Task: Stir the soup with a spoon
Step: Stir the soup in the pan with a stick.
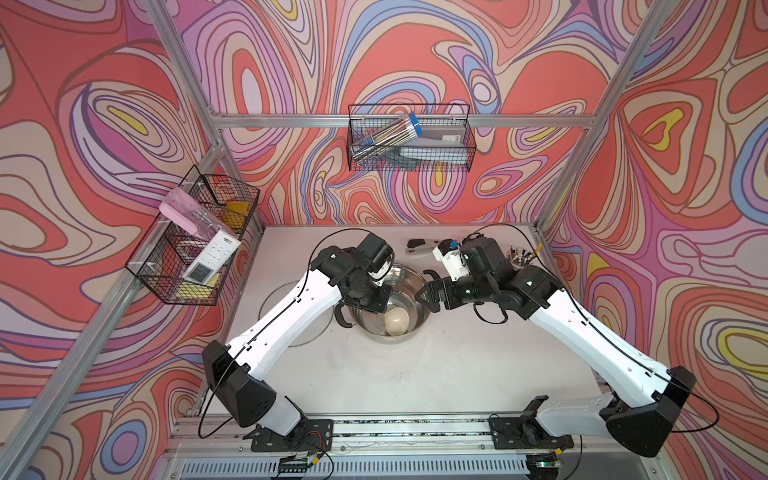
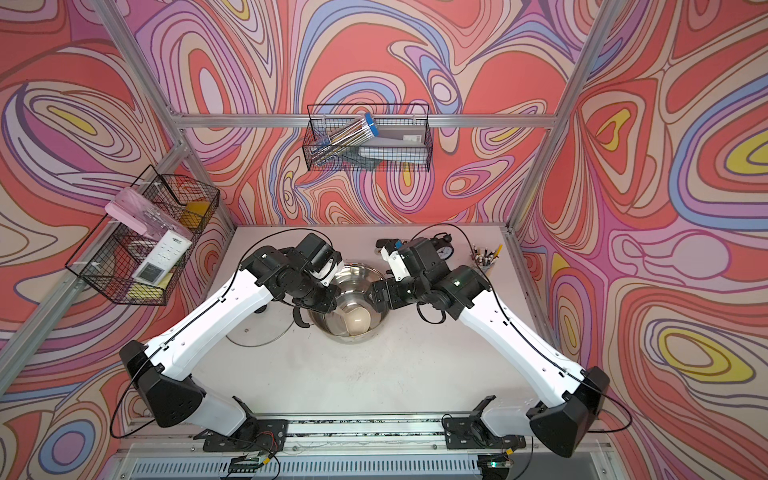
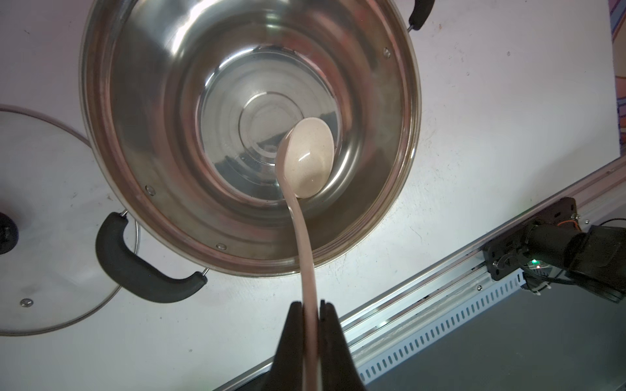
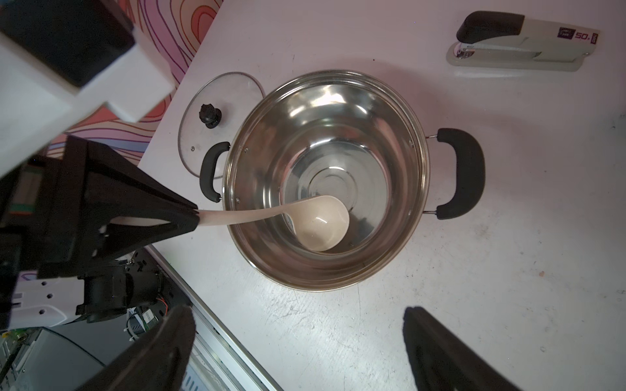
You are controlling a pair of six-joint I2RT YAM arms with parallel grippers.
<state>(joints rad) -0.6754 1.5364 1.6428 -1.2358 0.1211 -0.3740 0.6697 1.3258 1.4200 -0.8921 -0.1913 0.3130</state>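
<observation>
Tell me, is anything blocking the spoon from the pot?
No, nothing visible. The lid lies off, beside the pot, and the spoon, held by the left gripper, is already inside it.

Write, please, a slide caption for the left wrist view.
Left gripper shut on the spoon, its bowl low inside the steel pot.

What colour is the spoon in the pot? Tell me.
Plain cream-beige; the spoon shows best in the right wrist view.

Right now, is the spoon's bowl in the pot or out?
In: the spoon bowl sits low inside the pot, handle crossing the rim.
</observation>
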